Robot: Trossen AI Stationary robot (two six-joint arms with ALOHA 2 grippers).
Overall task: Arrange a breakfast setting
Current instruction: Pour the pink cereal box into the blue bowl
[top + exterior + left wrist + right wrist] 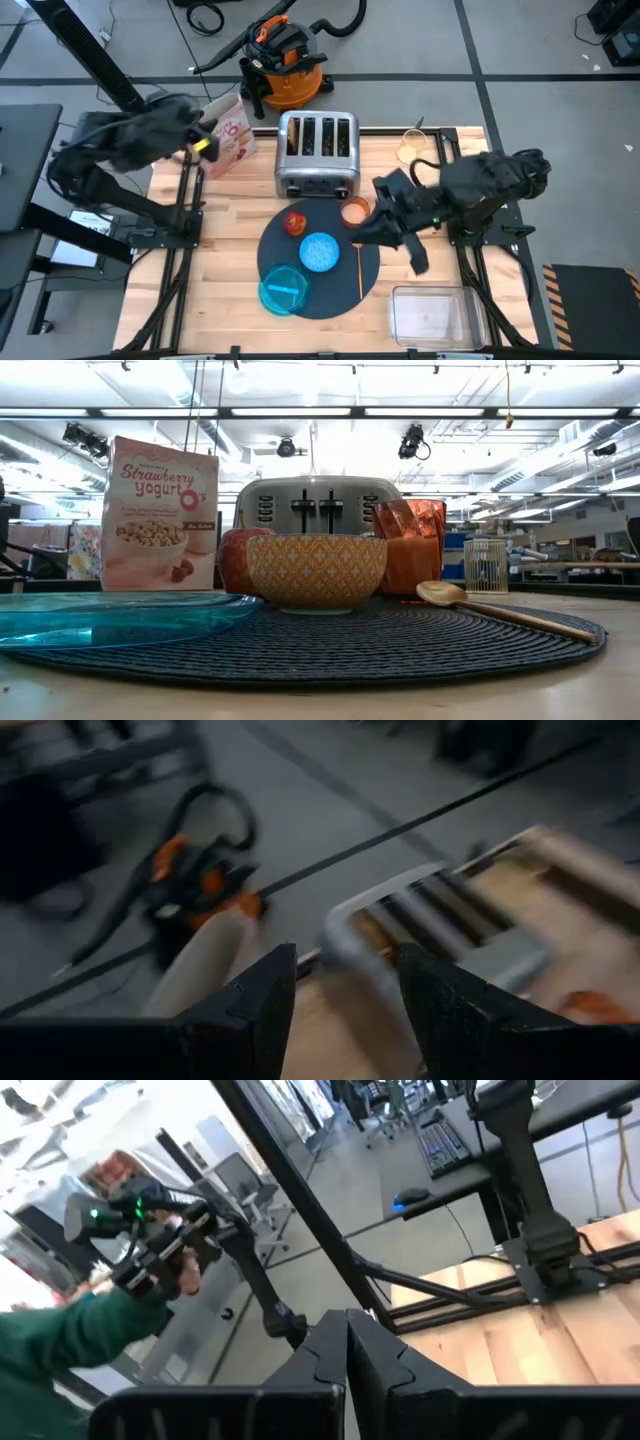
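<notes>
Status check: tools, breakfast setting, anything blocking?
Left tool open, above cereal box. Right tool shut, empty. Bowl, plate, apple on mat. Nothing blocking.

Behind my pale wooden counter (230, 215) I see a grey concrete floor (420, 40) crossed by dark seams, with an orange-and-black shop vacuum (283, 62) parked on it. Long fluorescent strip lights (300, 412) run along the white ceiling. A black desk carrying a keyboard (445, 1135) stands farther off.
</notes>
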